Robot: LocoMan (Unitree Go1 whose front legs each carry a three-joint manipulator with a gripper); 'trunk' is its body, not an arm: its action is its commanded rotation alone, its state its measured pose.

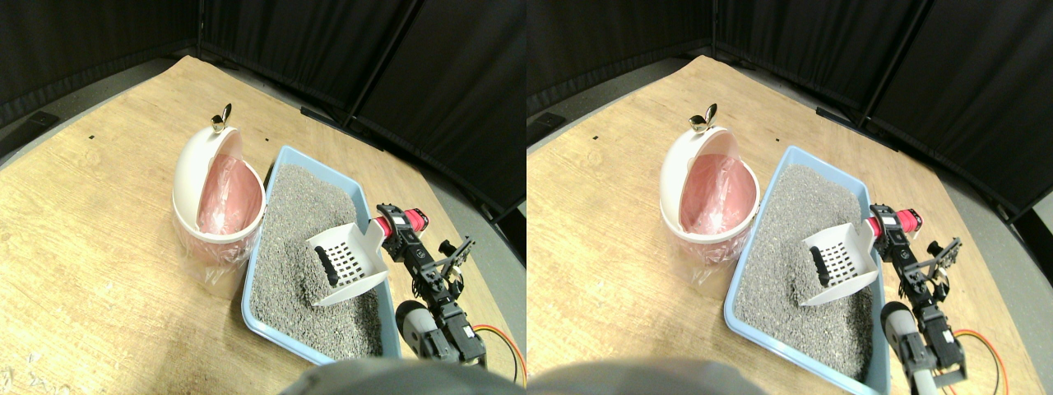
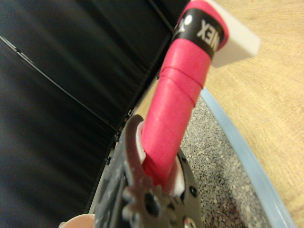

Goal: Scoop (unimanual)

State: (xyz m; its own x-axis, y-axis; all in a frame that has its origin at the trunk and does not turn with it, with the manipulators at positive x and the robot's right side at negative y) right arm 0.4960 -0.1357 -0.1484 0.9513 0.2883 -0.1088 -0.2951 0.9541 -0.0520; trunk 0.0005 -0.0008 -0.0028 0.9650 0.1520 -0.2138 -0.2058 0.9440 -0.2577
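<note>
Scoop (image 1: 350, 262) sits in the litter tray (image 1: 280, 163), slotted blade pressed into the grey litter (image 1: 304, 222) near the tray's right wall, a dark lump (image 1: 327, 267) on its left edge. My right hand (image 1: 393, 230) is closed around the scoop's pink wrapped handle (image 2: 178, 99); wrist view shows the handle wedged in the dark jaw frame. I keep the handle high and off the right rim so the blade tilts down and can dig under the lump. White bin (image 1: 215, 197) with pink liner stands just left of the tray on the bench (image 1: 90, 222), lid open, likely so I can dump without travelling far.
</note>
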